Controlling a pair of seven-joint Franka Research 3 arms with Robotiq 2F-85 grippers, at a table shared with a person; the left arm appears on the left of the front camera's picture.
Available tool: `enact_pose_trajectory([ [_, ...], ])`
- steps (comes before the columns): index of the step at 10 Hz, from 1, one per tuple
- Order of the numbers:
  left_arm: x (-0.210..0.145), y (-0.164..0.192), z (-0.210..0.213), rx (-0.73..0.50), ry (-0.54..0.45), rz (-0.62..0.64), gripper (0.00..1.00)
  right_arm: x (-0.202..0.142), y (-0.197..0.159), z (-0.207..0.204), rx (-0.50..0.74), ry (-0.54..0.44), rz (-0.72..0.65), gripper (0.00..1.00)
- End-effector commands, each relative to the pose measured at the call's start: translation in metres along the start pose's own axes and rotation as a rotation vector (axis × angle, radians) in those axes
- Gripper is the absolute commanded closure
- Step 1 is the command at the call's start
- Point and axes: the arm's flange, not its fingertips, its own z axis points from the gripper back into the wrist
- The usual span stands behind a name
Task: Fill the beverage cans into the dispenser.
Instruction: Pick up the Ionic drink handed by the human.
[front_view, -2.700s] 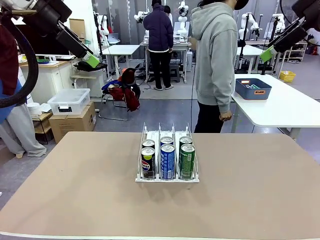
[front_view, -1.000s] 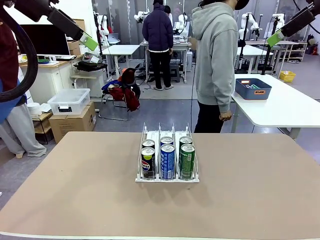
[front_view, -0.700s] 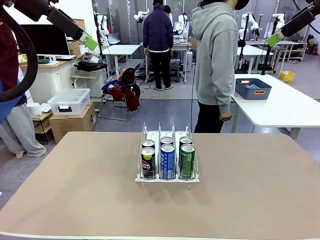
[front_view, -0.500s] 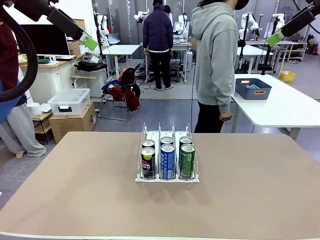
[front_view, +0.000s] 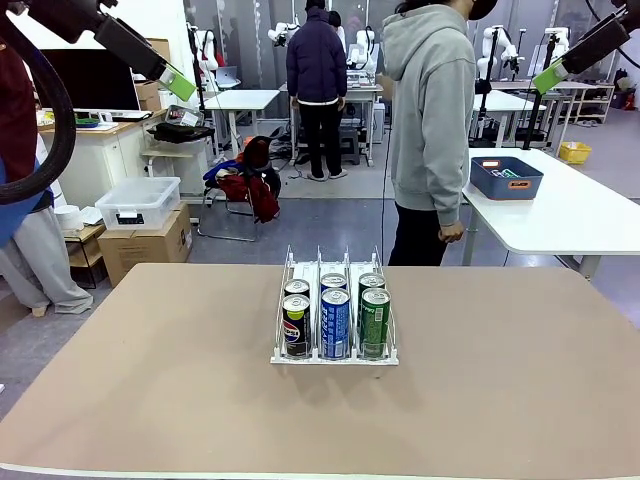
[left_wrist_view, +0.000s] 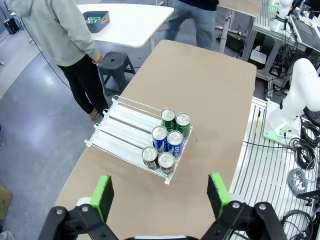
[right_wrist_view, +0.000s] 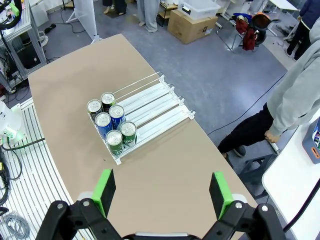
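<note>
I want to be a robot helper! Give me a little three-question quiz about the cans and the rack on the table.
1. How many beverage cans stand in the white wire dispenser? A) three B) six C) nine
2. True or false: the green cans stand in the same lane as the blue cans.
3. Fill in the missing word: the left jaws and the right jaws, both high above the table, stand ____ with nothing between them.

Key: 1 B. 2 false, each colour has its own lane. 3 open.
</note>
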Motion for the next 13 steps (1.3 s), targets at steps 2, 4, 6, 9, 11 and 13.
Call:
enact_pose_trajectory([
  [2,-0.0001,-0.0009,0.0012,0.004,0.003,-0.004,0.0,-0.0002,-0.0001,0.0002,-0.005,0.006,0.004,0.0],
  [4,-0.0001,-0.0009,0.0012,0.004,0.003,-0.004,0.0,-0.0002,-0.0001,0.0002,-0.005,0.006,0.004,0.0],
  [6,-0.0001,-0.0009,0.0012,0.004,0.003,-0.004,0.0,-0.0002,-0.0001,0.0002,-0.005,0.006,0.004,0.0],
  [9,-0.0001,-0.0009,0.0012,0.004,0.003,-0.004,0.0,-0.0002,-0.0001,0.0002,-0.005,0.006,0.004,0.0],
  [11,-0.0001,-0.0009,0.0012,0.004,0.003,-0.004,0.0,-0.0002,-0.0001,0.0002,-0.005,0.006,0.004,0.0],
  [13,-0.0001,-0.0009,0.0012,0.004,0.003,-0.004,0.0,-0.0002,-0.0001,0.0002,-0.005,0.006,0.004,0.0],
])
